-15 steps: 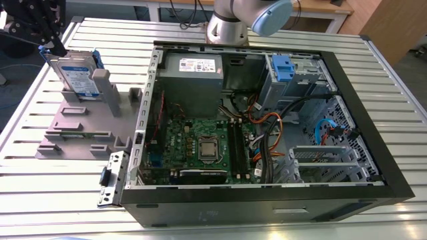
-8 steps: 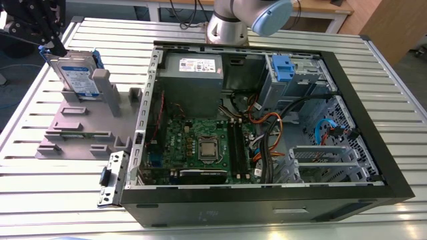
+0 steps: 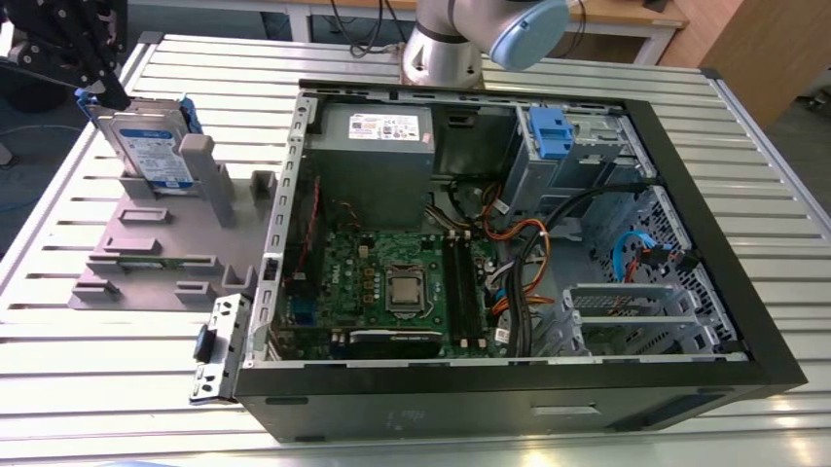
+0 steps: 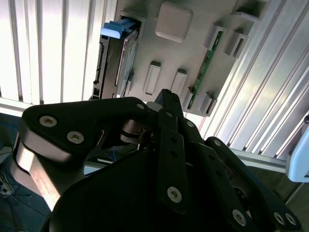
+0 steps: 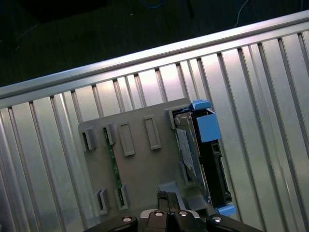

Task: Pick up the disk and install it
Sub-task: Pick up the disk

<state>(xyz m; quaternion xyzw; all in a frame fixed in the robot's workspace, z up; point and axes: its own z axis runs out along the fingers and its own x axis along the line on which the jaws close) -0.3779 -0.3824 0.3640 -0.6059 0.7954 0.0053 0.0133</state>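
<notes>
The disk (image 3: pixel 146 146) stands upright on its edge in a slot at the far end of the grey plastic stand (image 3: pixel 143 243), at the exterior view's left. It is silver with a white-and-blue label and a blue bracket around it. My gripper (image 3: pixel 104 92) hangs high over the stand, to the near side of the disk. In both wrist views I look down on the disk (image 4: pixel 120 63) (image 5: pixel 203 154) and the stand (image 4: pixel 183 53) (image 5: pixel 140 174) from above. The gripper (image 4: pixel 164 96) (image 5: pixel 166 198) is over the stand beside the disk.
An open computer case (image 3: pixel 727 253) lies on the slatted metal table (image 3: pixel 78 389), to the right of the stand in the exterior view. A drive bay with a blue bracket (image 3: pixel 552 131) sits at its far right. A green circuit strip (image 4: pixel 205 63) stands in another slot of the stand.
</notes>
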